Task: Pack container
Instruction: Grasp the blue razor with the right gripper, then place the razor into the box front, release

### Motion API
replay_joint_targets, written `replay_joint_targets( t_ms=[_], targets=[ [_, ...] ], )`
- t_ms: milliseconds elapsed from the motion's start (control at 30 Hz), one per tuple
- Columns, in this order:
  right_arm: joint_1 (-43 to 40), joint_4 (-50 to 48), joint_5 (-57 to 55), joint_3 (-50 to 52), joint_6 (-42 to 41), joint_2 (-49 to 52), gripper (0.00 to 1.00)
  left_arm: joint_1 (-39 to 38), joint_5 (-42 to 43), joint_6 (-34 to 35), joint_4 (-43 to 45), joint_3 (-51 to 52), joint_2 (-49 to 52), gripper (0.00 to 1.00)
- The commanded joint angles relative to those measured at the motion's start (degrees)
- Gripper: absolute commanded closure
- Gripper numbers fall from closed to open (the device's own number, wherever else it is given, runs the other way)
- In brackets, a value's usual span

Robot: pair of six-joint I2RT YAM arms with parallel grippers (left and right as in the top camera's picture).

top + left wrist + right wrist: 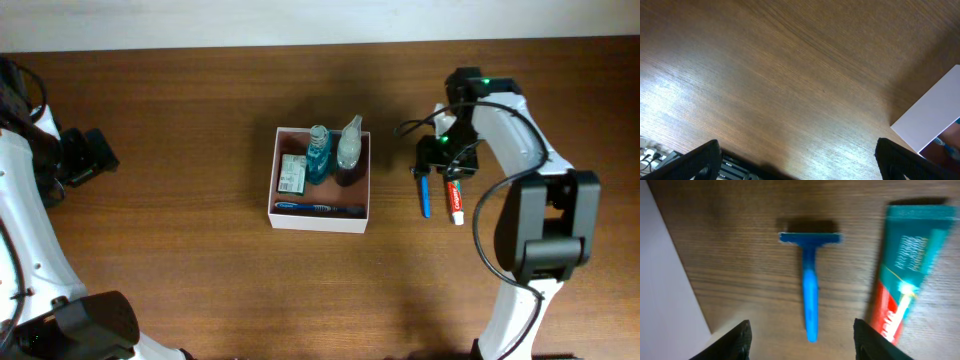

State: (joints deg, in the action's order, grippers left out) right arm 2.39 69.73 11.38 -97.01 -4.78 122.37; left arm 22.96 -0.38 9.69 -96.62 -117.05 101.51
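Observation:
The container (320, 216) is a square white box with a reddish-brown inside at the table's middle. It holds a blue bottle (318, 152), a clear spray bottle (349, 146), a green-white packet (292, 173) and a blue toothbrush (318, 208). A blue razor (425, 195) and a red-green toothpaste tube (455, 200) lie on the table right of it. My right gripper (442, 160) is open above them; in the right wrist view (800, 340) the razor (810, 280) lies between its fingers and the tube (902, 275) to the right. My left gripper (85, 155) is open and empty at the far left.
The table is dark brown wood (200, 280). A corner of the container (935, 115) shows at the right of the left wrist view. The container's white wall (665, 280) fills the left edge of the right wrist view.

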Motion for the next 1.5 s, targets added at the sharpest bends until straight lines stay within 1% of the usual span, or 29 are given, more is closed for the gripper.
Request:
replay_joint_targets(
  t_ms=[0,67,167,200,233,300,333,400,567,600,633,800,867,1033,1167,1200,1233,1267,1300,1367,1400,1433,1467],
  targets=[
    [1.9,-0.6,-4.0,0.0,-3.5,2.6,0.41,0.2,0.6,-0.3,-0.1,-0.2,-1.9,0.00],
    [2.3,-0.7,-5.5,0.0,-4.8,3.7,0.43,0.2,0.6,-0.3,-0.1,-0.2,-1.9,0.00],
    [2.4,-0.8,-5.7,0.1,-4.8,4.9,0.45,0.2,0.6,-0.3,-0.1,-0.2,-1.9,0.00],
    [2.4,-1.0,-5.7,0.2,-4.8,5.1,0.48,0.2,0.6,-0.3,-0.1,-0.2,-1.9,0.00],
    [2.4,-1.4,-5.7,0.5,-4.8,5.4,0.53,0.2,0.6,-0.3,-0.1,-0.2,-1.9,0.00],
    [2.4,-2.8,-5.6,1.3,-5.0,5.6,0.69,0.2,0.6,-0.3,-0.1,-0.2,-1.9,0.00],
    [2.4,-3.8,-5.6,2.1,-5.5,5.6,0.74,0.2,0.6,-0.3,-0.1,-0.2,-1.9,0.00],
    [2.4,-4.3,-5.6,3.1,-6.3,5.6,0.76,0.2,0.6,-0.3,-0.1,-0.2,-1.9,0.00],
    [2.4,-4.9,-5.5,4.8,-6.3,5.6,0.78,0.2,0.6,-0.3,-0.1,-0.2,-1.9,0.00],
    [2.4,-5.0,-5.4,4.9,-6.3,5.6,0.95,0.2,0.6,-0.3,-0.1,-0.2,-1.9,0.00],
    [2.4,-5.0,-5.2,4.9,-6.3,5.6,0.96,0.2,0.6,-0.3,-0.1,-0.2,-1.9,0.00],
    [1.9,-1.2,-5.8,3.4,-6.1,3.4,0.96,0.2,0.6,-0.3,-0.1,-0.2,-1.9,0.00],
    [1.7,3.1,-5.7,0.3,-6.1,-0.2,0.96,0.2,0.6,-0.3,-0.1,-0.2,-1.9,0.00],
    [4.0,10.2,-5.7,-5.0,-6.0,-10.6,0.96,0.2,0.6,-0.3,-0.1,-0.2,-1.9,0.00],
    [10.4,11.3,-5.7,-5.6,-6.0,-21.9,0.96,0.2,0.6,-0.3,-0.1,-0.2,-1.9,0.00],
    [12.7,11.1,-5.6,-5.6,-5.0,-23.9,0.96,0.2,0.6,-0.3,-0.1,-0.2,-1.9,0.00],
    [17.0,10.7,-5.6,-5.6,-0.8,-26.2,0.96,0.2,0.6,-0.3,-0.1,-0.2,-1.9,0.00],
    [19.1,10.6,-5.6,-5.6,1.4,-26.8,0.96,0.2,0.6,-0.3,-0.1,-0.2,-1.9,0.00],
    [24.1,10.5,-5.6,-5.6,7.6,-27.1,0.96,0.2,0.6,-0.3,-0.1,-0.2,-1.9,0.00],
    [29.3,10.0,-5.7,-5.2,14.4,-26.4,0.96,0.2,0.6,-0.3,-0.1,-0.2,-1.9,0.00],
    [33.3,9.6,-5.7,-4.8,21.7,-25.0,0.96,0.2,0.6,-0.3,-0.1,-0.2,-1.9,0.00],
    [35.1,8.8,-5.9,-4.5,25.7,-24.0,0.96,0.2,0.6,-0.3,-0.1,-0.2,-1.9,0.00],
    [35.9,8.2,-5.9,-4.4,27.3,-23.3,0.96,0.2,0.6,-0.3,-0.1,-0.2,-1.9,0.00]
  ],
)
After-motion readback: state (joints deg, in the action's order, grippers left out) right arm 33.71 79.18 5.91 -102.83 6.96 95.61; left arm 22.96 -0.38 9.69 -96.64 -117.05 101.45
